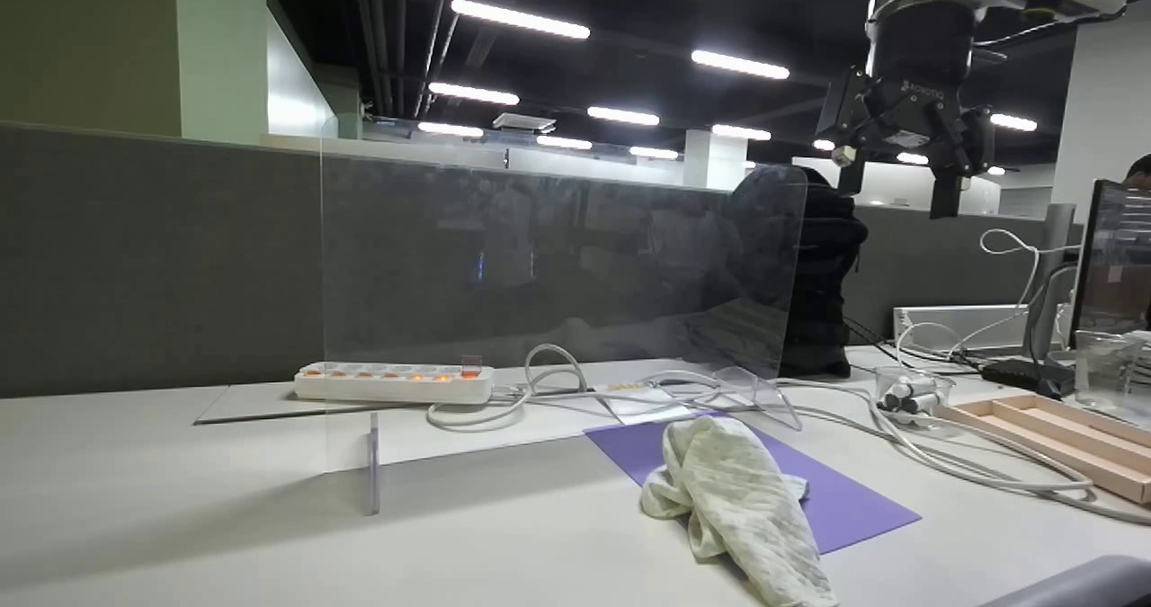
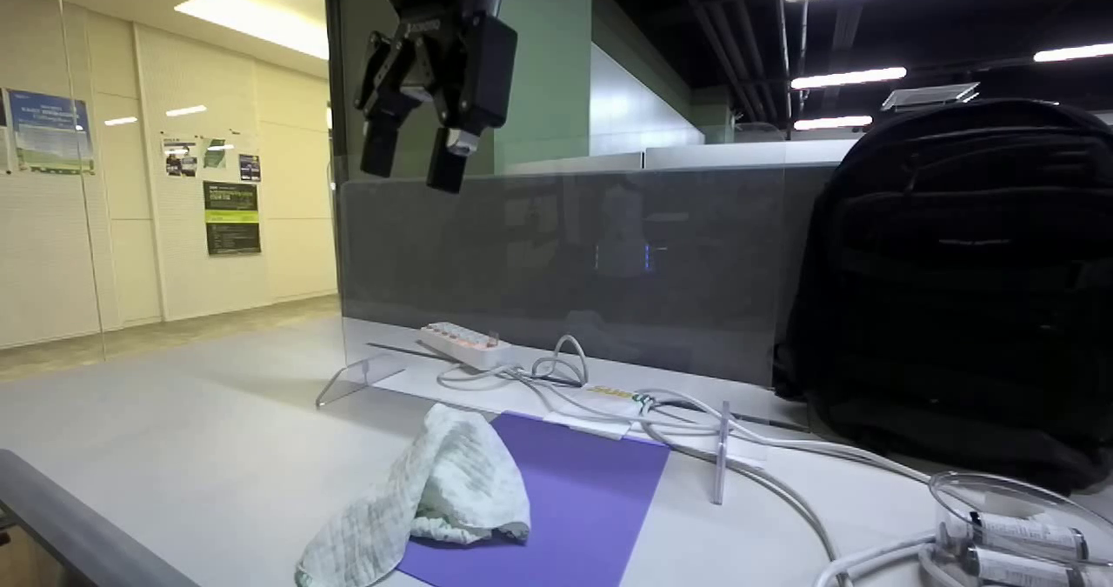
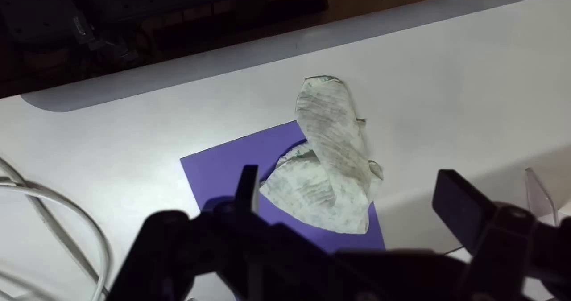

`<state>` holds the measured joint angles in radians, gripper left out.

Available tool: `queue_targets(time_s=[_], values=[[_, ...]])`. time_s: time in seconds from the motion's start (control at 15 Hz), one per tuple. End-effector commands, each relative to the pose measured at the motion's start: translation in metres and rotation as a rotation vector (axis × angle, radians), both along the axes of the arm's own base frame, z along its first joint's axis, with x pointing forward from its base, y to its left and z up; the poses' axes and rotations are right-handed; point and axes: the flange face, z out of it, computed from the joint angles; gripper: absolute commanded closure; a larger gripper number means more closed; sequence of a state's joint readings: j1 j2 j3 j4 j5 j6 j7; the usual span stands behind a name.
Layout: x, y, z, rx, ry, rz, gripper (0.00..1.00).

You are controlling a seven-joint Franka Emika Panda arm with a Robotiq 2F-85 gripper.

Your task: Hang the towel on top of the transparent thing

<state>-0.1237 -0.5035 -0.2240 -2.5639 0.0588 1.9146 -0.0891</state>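
Hovering high above a white desk (image 1: 135, 463), my black pincer (image 1: 897, 186) points down with its two fingers (image 3: 461, 207) spread wide apart and nothing in its hold. Below, a pale, crumpled towel (image 3: 334, 149) lies partly on a purple sheet (image 2: 574, 500) and partly on the bare desktop, its long twisted end running off the sheet toward the desk's edge. Its other end is bunched into a soft peak on the panel side. In the wrist view, the towel shows through the gap between my fingers, well beneath them. Behind it in both exterior views stands a transparent panel (image 1: 557, 265), upright on the desk, its clear face catching faint reflections. My fingers overlap an upper corner of the panel in an exterior view; how near they come to it, I cannot tell. On the panel's far side, an orange-lit white power strip (image 1: 396, 384) rests before a dark gray partition (image 1: 135, 265), and pale cables (image 3: 103, 249) loop from there across the desktop. A black backpack (image 2: 965, 309) stands upright near the panel's end. Farther along the desk, small bottles (image 2: 1030, 533) sit in a clear container (image 2: 965, 493) near a divided, salmon-colored tray (image 1: 1070, 445), with a monitor (image 1: 1113, 265) at the border of an exterior view. Bright ceiling lights (image 1: 521, 19) run in rows overhead, and posters (image 2: 231, 217) hang on the pale wall (image 2: 296, 248) in the distance.
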Motion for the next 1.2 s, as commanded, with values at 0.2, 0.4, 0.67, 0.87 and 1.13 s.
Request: queue_targets(time_s=[0.2, 0.4, 0.67, 0.87, 1.13], values=[[0.02, 0.009, -0.064, -0.047, -0.065, -0.012, 0.0], [0.03, 0.007, -0.114, -0.067, -0.125, -0.015, 0.0], [0.037, 0.014, -0.173, -0.044, -0.142, -0.01, 0.0], [0.042, 0.03, -0.197, 0.019, -0.141, -0.007, 0.0], [0.049, 0.048, -0.22, 0.054, -0.148, 0.032, 0.0]])
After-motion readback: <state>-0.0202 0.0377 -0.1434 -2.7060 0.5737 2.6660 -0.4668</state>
